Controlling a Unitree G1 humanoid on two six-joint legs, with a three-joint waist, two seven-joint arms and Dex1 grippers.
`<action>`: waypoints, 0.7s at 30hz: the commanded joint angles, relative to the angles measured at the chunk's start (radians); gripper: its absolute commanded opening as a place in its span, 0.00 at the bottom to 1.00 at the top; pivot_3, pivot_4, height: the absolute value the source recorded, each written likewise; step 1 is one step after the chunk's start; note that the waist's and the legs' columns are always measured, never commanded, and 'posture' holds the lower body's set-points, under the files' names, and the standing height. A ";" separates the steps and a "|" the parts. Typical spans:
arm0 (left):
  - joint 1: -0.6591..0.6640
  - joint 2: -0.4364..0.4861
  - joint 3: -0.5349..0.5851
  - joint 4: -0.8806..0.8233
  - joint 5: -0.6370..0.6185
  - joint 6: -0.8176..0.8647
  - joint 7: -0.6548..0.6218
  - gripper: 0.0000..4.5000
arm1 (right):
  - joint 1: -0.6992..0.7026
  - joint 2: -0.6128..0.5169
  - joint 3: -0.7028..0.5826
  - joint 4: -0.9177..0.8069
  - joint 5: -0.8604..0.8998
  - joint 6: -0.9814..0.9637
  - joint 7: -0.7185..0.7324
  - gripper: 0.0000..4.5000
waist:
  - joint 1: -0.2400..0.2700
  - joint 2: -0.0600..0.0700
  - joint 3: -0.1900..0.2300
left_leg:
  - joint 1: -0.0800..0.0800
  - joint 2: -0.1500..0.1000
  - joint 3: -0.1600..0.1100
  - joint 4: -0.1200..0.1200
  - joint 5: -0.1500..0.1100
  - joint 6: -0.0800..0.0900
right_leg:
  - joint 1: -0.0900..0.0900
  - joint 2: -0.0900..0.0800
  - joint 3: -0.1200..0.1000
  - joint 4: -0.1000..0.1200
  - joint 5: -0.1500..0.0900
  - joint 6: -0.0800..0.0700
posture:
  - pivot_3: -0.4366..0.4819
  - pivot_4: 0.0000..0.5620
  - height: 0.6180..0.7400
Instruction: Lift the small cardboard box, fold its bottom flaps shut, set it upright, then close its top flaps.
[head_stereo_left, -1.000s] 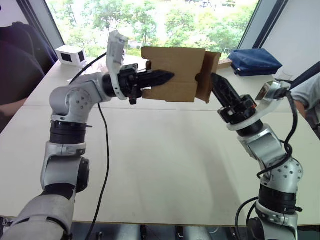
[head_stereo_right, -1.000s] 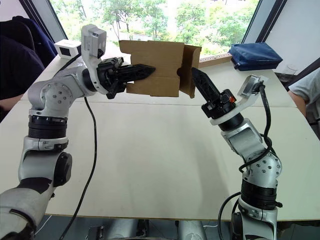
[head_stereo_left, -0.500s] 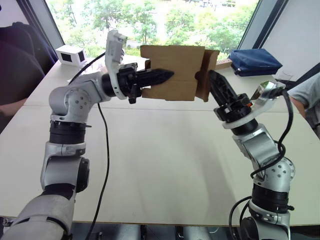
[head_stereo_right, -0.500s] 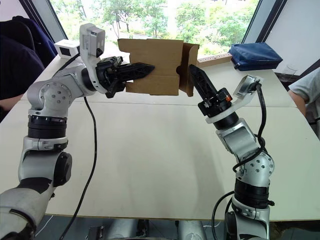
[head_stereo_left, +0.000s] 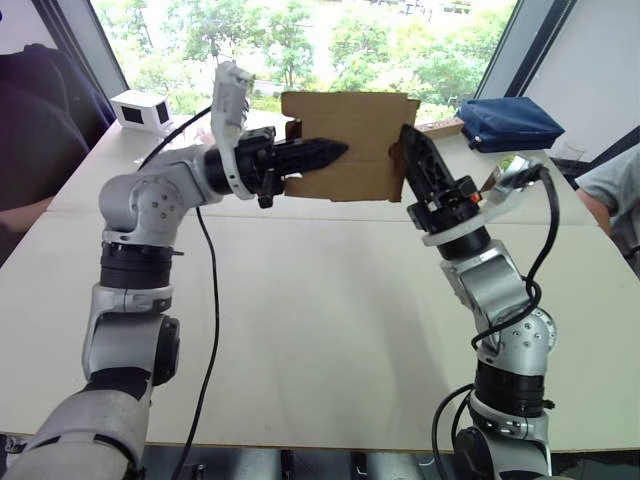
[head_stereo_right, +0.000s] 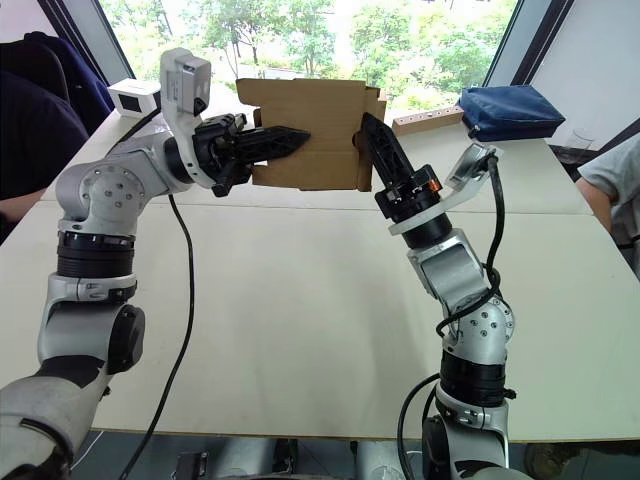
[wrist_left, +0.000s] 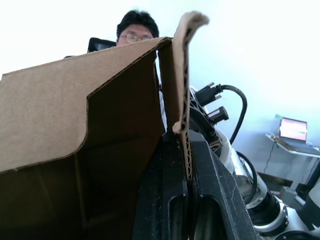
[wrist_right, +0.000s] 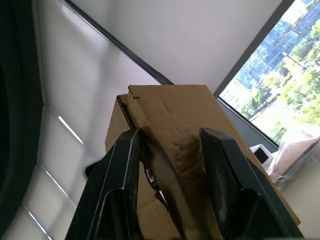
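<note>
Well, the small cardboard box (head_stereo_left: 345, 145) hangs above the table (head_stereo_left: 330, 330), the left gripper (head_stereo_left: 335, 152) pinching its wall. The right gripper (head_stereo_left: 410, 140), fingers spread, presses an end flap (bottom, I'd guess); it should push squarely, steadily.

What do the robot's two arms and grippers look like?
Both arms have silver-grey metal segments with black joint bands. A black cable runs along each. The left gripper and right gripper each have two black, tapered fingers. Each wrist carries a white camera block.
</note>
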 joint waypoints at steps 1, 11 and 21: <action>-0.016 -0.008 0.030 -0.023 -0.013 -0.016 0.013 0.00 | -0.018 0.032 0.010 -0.035 -0.015 -0.034 -0.009 0.42 | 0.000 0.000 0.000 | 0.000 0.000 0.000 0.000 0.000 0.000 | 0.000 0.000 0.000 0.000 0.000 0.000 | 0.48 0.27 1.00; -0.017 -0.033 0.039 -0.011 -0.008 -0.024 0.041 0.00 | -0.032 0.104 0.051 -0.047 -0.026 -0.065 -0.017 0.42 | -0.001 0.000 0.000 | 0.000 0.000 0.000 0.000 0.000 0.000 | 0.000 0.000 0.000 0.000 0.000 0.000 | 0.48 0.27 1.00; -0.004 -0.047 0.037 -0.022 -0.008 -0.017 0.049 0.00 | -0.063 0.158 0.060 -0.032 -0.113 -0.128 -0.042 0.42 | -0.001 0.000 0.000 | 0.000 0.000 0.000 0.000 0.000 0.000 | 0.000 0.000 0.000 0.000 0.000 0.000 | 0.48 0.27 1.00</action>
